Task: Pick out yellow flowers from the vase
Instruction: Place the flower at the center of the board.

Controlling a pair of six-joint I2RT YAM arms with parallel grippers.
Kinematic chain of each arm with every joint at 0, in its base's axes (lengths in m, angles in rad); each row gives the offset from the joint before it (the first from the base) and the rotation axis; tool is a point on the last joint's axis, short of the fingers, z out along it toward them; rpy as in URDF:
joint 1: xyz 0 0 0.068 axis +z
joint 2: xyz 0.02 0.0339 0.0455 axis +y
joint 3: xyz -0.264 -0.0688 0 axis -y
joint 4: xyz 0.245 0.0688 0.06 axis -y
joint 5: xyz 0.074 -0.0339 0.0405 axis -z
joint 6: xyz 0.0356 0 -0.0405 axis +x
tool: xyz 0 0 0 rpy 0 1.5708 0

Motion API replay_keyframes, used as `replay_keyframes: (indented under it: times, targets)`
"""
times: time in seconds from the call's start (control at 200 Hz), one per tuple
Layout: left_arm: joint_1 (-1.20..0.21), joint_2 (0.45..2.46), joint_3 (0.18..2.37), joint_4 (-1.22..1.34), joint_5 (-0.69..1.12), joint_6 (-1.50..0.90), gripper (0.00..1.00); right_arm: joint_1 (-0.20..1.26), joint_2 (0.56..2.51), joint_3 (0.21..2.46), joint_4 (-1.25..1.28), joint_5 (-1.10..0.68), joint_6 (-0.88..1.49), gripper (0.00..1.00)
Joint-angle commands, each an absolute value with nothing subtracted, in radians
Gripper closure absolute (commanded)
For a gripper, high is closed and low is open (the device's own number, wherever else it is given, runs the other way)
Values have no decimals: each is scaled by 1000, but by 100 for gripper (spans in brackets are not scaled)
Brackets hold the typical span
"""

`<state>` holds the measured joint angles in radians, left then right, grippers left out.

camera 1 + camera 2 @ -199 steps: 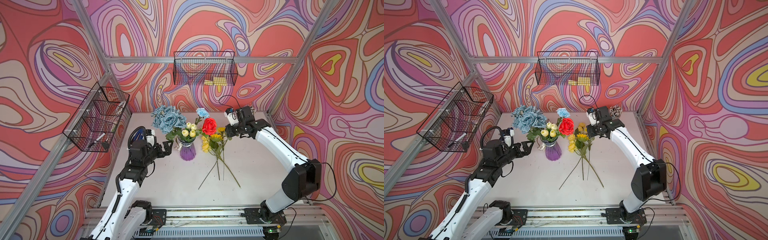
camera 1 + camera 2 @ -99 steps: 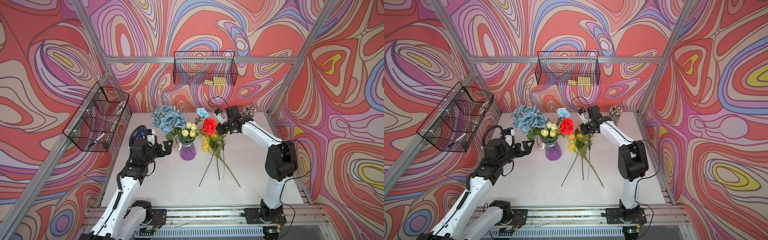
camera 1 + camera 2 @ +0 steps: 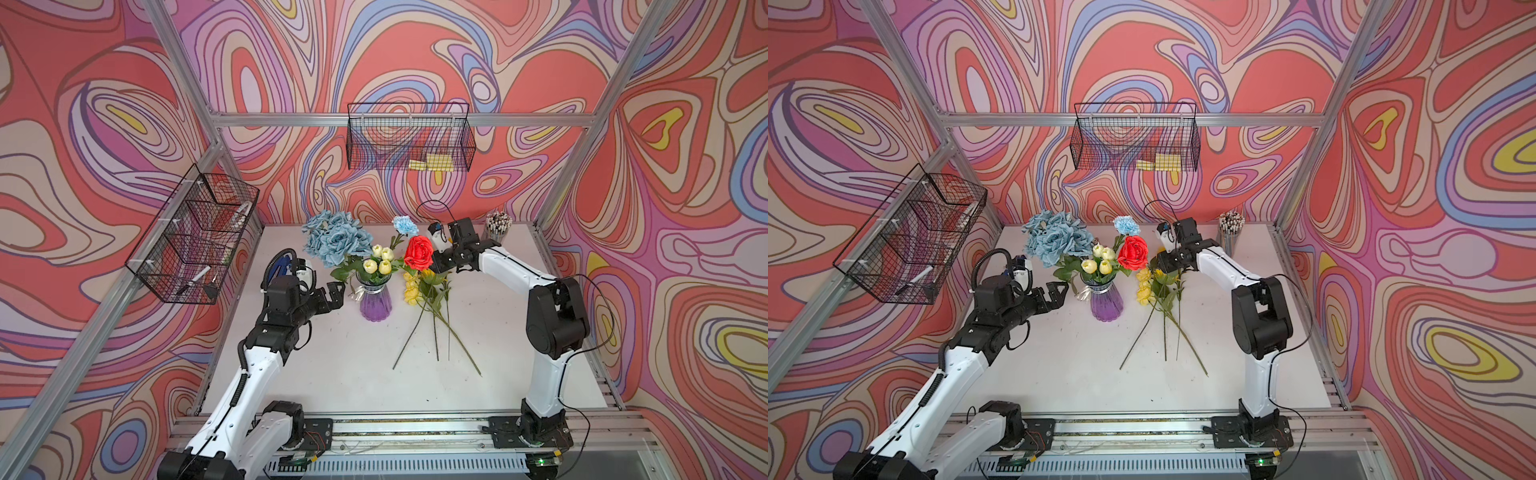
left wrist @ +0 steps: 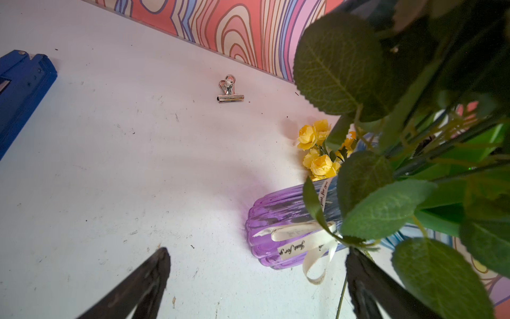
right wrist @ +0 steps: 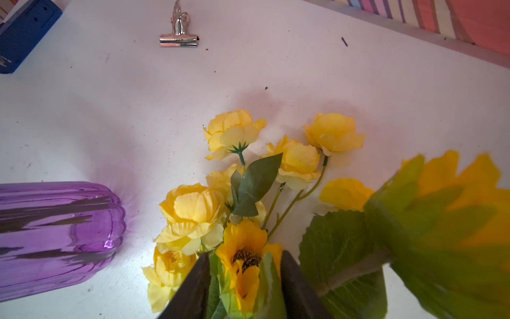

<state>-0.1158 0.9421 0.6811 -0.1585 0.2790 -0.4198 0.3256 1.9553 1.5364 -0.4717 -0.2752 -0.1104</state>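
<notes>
In a top view, yellows (image 3: 417, 286) lie at three o'clock of the vase (image 3: 375, 305), my right gripper (image 3: 436, 266) over them. Left wrist: my left gripper (image 4: 258, 252) gapes, empty. Right wrist: sunflower (image 5: 245, 248) between my jaws, grip unclear; lifting could snag it.

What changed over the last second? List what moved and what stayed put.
The right gripper swung in toward the vase and dipped over the yellow flowers lying on the table, beside the red rose. Its fingers, shut before, have parted around a sunflower. The left gripper, open beside the vase, and the vase itself stayed put.
</notes>
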Motion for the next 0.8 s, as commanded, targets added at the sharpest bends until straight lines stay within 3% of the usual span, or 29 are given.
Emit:
replay_keyframes:
  times: [0.0, 0.305, 0.456, 0.551, 0.651, 0.796]
  targets:
    - [-110, 953, 717, -147, 248, -388, 0, 320, 1856, 1485, -374, -244, -82, 49]
    - [-110, 966, 748, -172, 120, -329, 0, 311, 1624, 1324, -209, -83, -45, 36]
    - [-110, 993, 708, -120, -37, -254, 0, 257, 1498, 1160, -124, 15, -1, 29]
    - [-110, 1022, 615, 12, -136, -147, 0, 171, 1427, 982, -12, 8, 32, 24]
    - [-110, 1065, 429, 313, -147, -31, 0, 92, 1346, 755, 197, 58, 55, 20]
    - [-106, 1163, 316, 607, -189, 0, 0, 4, 1355, 602, 373, 102, 99, 13]
